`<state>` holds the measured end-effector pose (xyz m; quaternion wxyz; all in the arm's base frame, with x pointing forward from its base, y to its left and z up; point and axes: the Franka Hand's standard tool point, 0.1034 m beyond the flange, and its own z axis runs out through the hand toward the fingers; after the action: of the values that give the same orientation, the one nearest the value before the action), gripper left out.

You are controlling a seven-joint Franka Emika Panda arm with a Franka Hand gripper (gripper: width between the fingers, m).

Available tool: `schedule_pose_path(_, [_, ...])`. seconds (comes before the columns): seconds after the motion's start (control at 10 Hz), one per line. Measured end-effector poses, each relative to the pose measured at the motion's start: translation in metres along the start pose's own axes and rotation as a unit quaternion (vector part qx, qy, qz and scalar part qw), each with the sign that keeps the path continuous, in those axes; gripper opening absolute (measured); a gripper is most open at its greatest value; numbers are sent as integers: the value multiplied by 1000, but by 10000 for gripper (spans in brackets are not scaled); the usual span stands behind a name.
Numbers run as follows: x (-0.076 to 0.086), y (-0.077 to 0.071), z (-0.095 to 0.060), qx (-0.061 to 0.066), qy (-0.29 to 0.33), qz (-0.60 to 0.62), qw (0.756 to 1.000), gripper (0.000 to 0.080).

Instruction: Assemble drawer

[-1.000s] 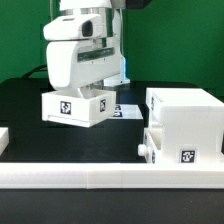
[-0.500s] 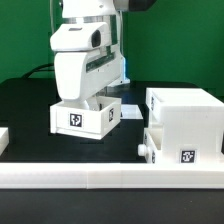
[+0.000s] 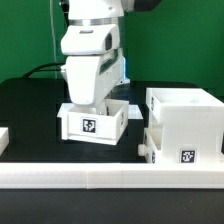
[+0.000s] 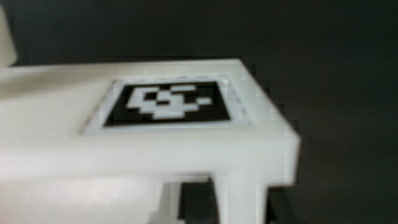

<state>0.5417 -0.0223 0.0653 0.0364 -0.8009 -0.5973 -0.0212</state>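
I read this moment as a carry: a drawer tray (image 3: 92, 122) travelling toward the casing (image 3: 184, 122), which stands on the black surface (image 3: 25, 105) beside the pincer, toward the exterior view's right, with a gap between the two. The casing already has a second tray (image 3: 180, 152) seated low in its front, tag and knob showing; the slot above looks free, though I cannot see into it.

To do this step well, I would keep the carried tray level, square its long side to the casing's front, and bring it to the height of the free slot before pushing, so that an edge does not catch on the casing wall or nudge the seated tray. A slow, straight approach suits light plastic parts that slide readily.

The pincer (image 3: 94, 102) reaches down into the tray from above; its fingertips are hidden behind the tray's near wall, so I cannot tell how wide they stand, but I judge them clamped on a wall, since the tray appears to hang directly beneath the arm. The wrist view, blurred, shows a tagged white face (image 4: 169, 103) close below.
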Motion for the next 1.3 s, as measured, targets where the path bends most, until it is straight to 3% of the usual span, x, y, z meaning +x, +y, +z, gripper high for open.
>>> schedule_pose_path(0.1, [6, 2, 1, 5, -1, -6, 1000, 38])
schedule_pose_path(0.3, [17, 4, 1, -7, -1, -24, 1000, 38])
schedule_pose_path(0.8, [14, 3, 4, -4, -6, -72, 997, 38])
schedule_pose_path(1.1, [26, 1, 4, 0, -13, -102, 995, 38])
schedule_pose_path(1.3, [25, 0, 5, 1, -13, -101, 995, 38])
